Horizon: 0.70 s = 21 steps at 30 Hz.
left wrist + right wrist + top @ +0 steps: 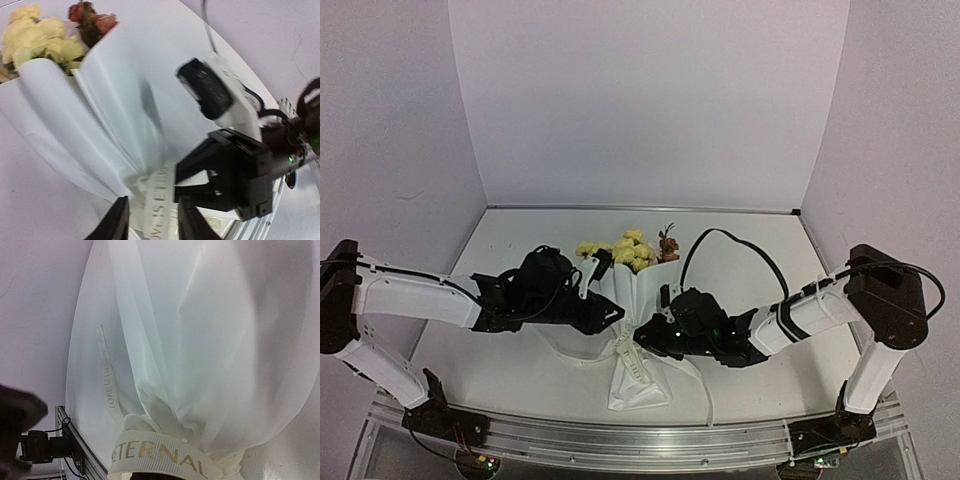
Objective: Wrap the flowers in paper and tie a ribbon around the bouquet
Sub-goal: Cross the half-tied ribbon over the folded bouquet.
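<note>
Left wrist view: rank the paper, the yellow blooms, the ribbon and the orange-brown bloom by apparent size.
1. paper
2. yellow blooms
3. ribbon and orange-brown bloom: look alike; the ribbon is nearer the camera and partly cut off, so unranked.

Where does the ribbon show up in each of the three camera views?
Top external: ribbon low centre, around the pinched paper.
Left wrist: ribbon bottom centre, at the pinch.
Right wrist: ribbon along the bottom edge, lettered.
Shared landmark: the white paper.
</note>
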### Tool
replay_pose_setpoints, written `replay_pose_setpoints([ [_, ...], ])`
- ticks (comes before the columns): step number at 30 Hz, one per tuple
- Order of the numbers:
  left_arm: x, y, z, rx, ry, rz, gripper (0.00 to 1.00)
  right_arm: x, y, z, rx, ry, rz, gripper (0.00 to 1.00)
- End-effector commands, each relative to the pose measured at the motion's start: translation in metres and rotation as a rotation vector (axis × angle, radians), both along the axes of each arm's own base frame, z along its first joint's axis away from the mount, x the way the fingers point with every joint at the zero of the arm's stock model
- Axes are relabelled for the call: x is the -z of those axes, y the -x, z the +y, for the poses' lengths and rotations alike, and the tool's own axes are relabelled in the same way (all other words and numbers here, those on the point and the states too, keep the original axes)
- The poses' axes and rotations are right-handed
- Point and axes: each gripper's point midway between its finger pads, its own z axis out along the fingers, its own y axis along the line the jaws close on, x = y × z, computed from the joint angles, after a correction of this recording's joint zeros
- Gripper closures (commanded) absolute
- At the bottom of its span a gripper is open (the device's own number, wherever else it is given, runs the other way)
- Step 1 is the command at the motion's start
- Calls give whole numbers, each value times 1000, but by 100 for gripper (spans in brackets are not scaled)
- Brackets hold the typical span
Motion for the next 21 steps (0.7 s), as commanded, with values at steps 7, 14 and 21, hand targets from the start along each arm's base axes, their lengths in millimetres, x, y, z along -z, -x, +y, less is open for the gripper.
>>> replay_pose_setpoints([
  [7,50,-21,11,-67,-108,159,83,-3,0,3,-5,-10,-27,100],
  [14,51,-9,-6,27,-97,173,79,-5,0,3,-8,-12,-30,100],
  [21,39,6,-22,106,-93,136,78,-6,0,7,-14,-14,-31,100],
])
